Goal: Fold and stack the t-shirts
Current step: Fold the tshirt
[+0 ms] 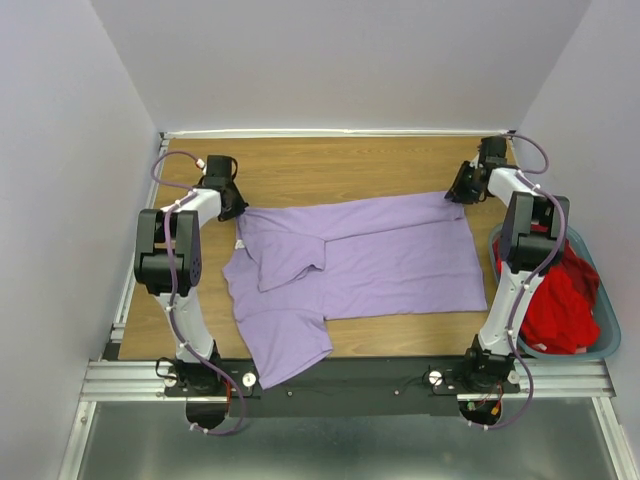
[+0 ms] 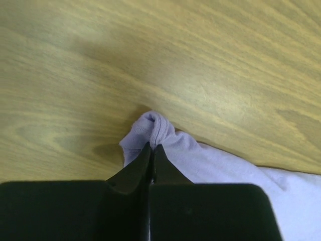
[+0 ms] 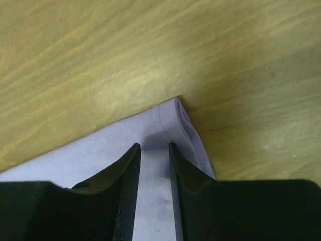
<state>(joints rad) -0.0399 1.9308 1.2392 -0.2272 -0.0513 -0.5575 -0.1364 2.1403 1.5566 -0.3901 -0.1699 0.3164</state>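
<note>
The lavender t-shirt lies spread across the wooden table, with one sleeve folded over its body and its near left part hanging over the front edge. My left gripper is at the shirt's far left corner. In the left wrist view it is shut on a bunched bit of lavender cloth. My right gripper is at the far right corner. In the right wrist view it is partly shut, its fingers astride the hemmed corner. The red t-shirt lies crumpled in the basket.
The teal-grey basket stands at the right edge of the table beside the right arm. White walls close in the left, back and right. A metal rail runs along the front edge.
</note>
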